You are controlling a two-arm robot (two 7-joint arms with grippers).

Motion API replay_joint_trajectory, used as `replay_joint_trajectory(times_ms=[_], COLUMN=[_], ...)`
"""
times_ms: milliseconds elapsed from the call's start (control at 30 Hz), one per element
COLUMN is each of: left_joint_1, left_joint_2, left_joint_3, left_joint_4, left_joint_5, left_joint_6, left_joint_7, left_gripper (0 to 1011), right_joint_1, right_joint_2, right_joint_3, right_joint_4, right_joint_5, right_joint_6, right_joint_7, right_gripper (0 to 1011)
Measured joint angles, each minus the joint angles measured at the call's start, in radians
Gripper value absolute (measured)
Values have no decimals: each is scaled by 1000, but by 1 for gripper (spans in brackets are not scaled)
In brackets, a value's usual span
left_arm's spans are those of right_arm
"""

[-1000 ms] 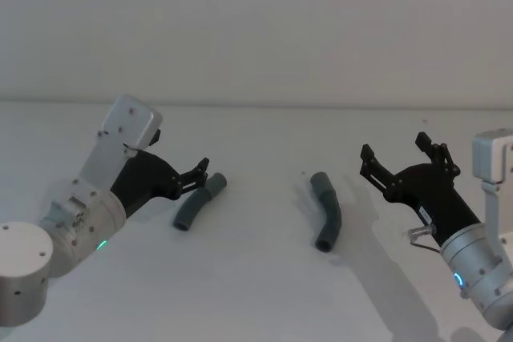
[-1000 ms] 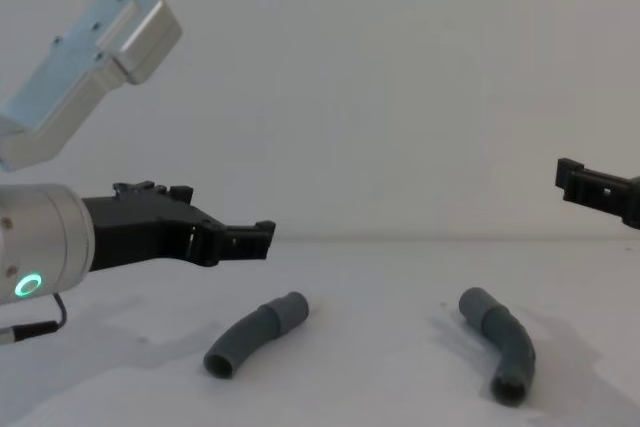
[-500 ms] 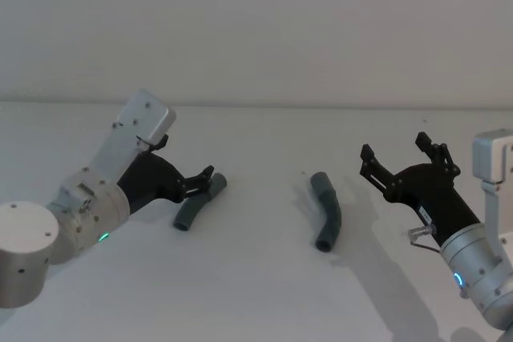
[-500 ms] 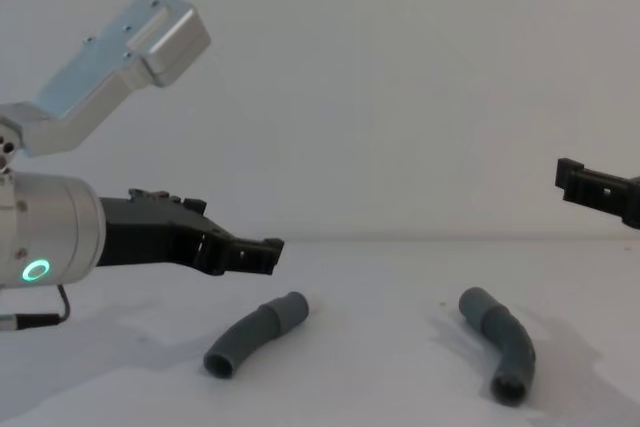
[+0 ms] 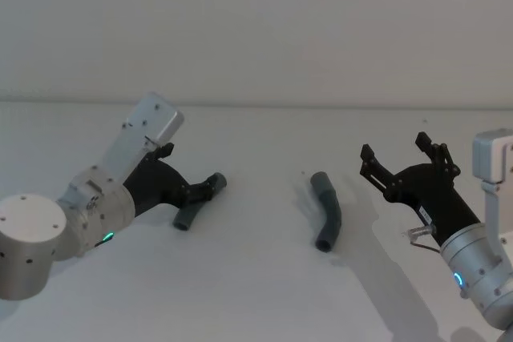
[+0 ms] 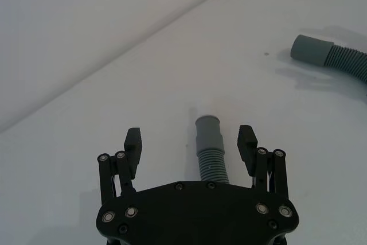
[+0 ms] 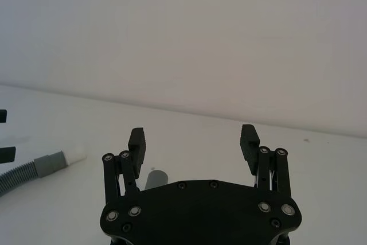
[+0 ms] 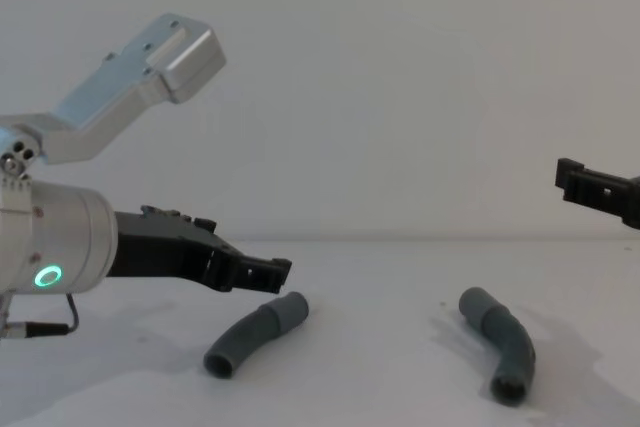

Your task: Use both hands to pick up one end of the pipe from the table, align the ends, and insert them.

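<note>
**Black grippers, silver arms**

You see the left gripper (image 6: 190, 135) and right gripper (image 7: 193, 135) in black, dotted with silver screws (image 6: 262, 208). Your silver left arm (image 8: 50, 242) carries a green ring light (image 8: 45, 275); the right arm (image 5: 481, 266) a bluish one.

The left gripper (image 5: 207, 188) has pushed farther right and dropped lower, going from beside the left hose (image 5: 185, 217) to over its far end. Its spread fingers now straddle that end, which the left wrist view shows lying between them. The silver arm (image 5: 88, 210) behind has swung right with it, carrying its green ring (image 8: 46, 276) along.
</note>
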State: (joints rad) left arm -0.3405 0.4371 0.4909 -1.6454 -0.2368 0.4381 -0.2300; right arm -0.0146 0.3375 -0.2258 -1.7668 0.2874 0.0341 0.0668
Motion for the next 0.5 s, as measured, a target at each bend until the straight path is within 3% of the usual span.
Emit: replay_joint_trajectory(times_ms=[500], left_joint_1=[-14], left_joint_2=[-27], left_joint_3=[5], left_joint_4=[36], left_joint_5=[2], left_joint_6=[29], left_joint_7=[-19], left_gripper=[1001], right_joint_1=[0], right_joint_2=[0], right_joint_3=[0], right_joint_4=[0], right_joint_5=[0], right_joint_6=[0], right_joint_7=[0], right_gripper=[1000])
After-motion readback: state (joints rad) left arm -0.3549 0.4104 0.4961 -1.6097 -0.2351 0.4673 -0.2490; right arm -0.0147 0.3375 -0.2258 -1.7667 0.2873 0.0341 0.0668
